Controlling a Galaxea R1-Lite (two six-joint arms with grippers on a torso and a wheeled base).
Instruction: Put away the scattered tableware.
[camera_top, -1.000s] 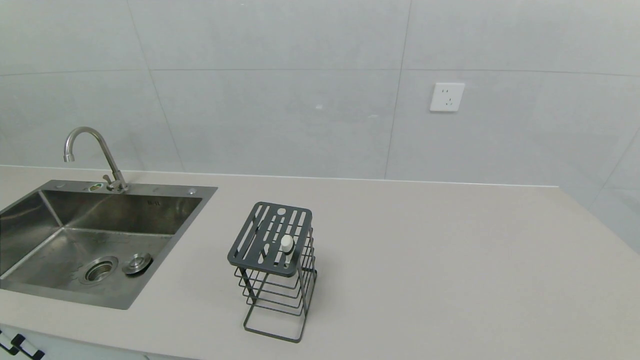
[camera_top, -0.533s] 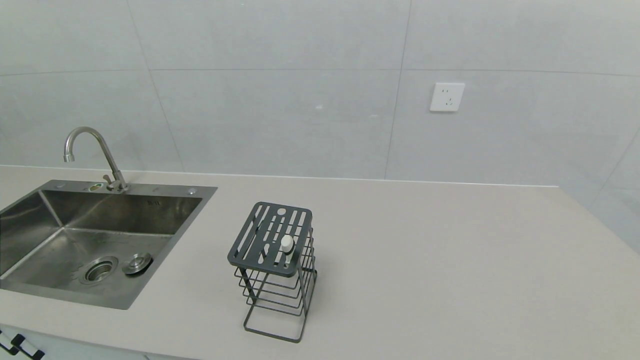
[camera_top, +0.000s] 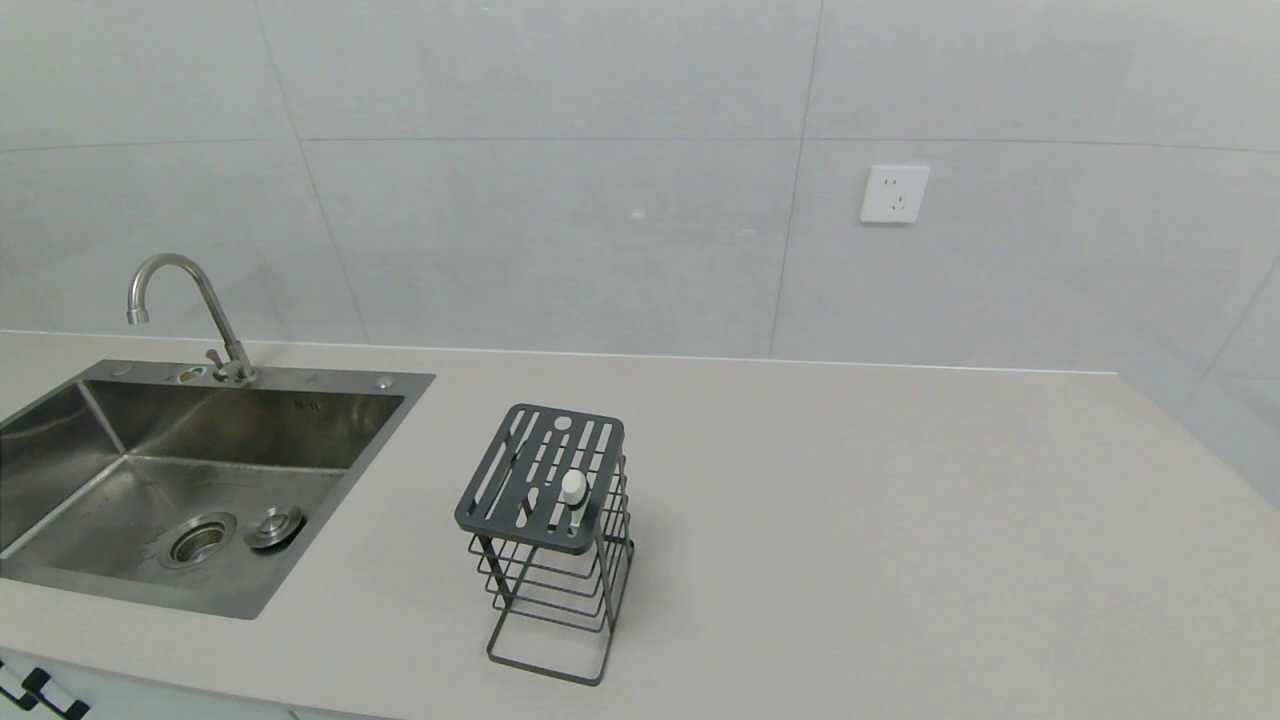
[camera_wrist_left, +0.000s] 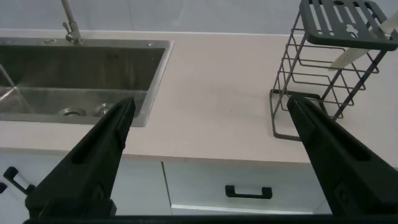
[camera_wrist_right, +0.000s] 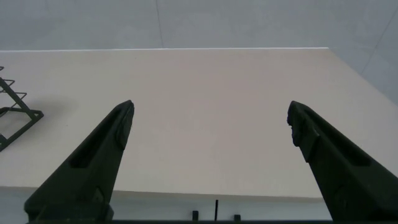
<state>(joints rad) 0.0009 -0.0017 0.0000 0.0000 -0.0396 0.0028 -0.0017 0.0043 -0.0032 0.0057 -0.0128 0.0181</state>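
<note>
One white-handled utensil (camera_top: 573, 488) stands slotted in the rack (camera_top: 540, 478) on the counter (camera_top: 850, 520), beside the sink (camera_top: 60, 440); left gripper (camera_wrist_left: 209, 107) and right gripper (camera_wrist_right: 209, 111) both spread wide, empty; risk: rack looks light; clipping a wire could tip it.

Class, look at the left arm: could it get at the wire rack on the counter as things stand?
Probably yes: the left pincer is open, and only bare counter lies between it and the wire rack.
</note>
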